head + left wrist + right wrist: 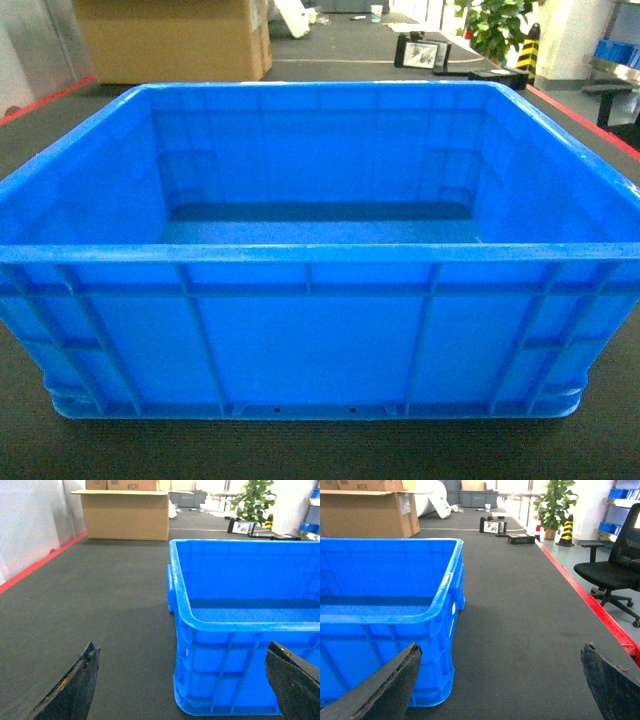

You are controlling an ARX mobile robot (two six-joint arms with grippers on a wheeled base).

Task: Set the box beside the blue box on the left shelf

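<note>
The box (pixel 310 330), a large bright-blue ribbed crate with nothing inside, stands on the dark floor mat right in front of the head camera. Neither arm shows in the head view. The left wrist view has the box (pixel 235 680) at right, its near left corner between the wide-spread fingers of my open left gripper (pixel 182 680), which holds nothing. In the right wrist view the box (pixel 385 645) sits at left, and my open right gripper (pixel 502 680) frames its near right corner and bare mat. The left shelf and the other blue box are out of view.
A big cardboard carton (pixel 170 40) stands at the back left. A potted plant (pixel 497 25) and small items lie at the back right. A red floor line (pixel 590 600) borders the mat, with a black office chair (pixel 620 565) beyond it.
</note>
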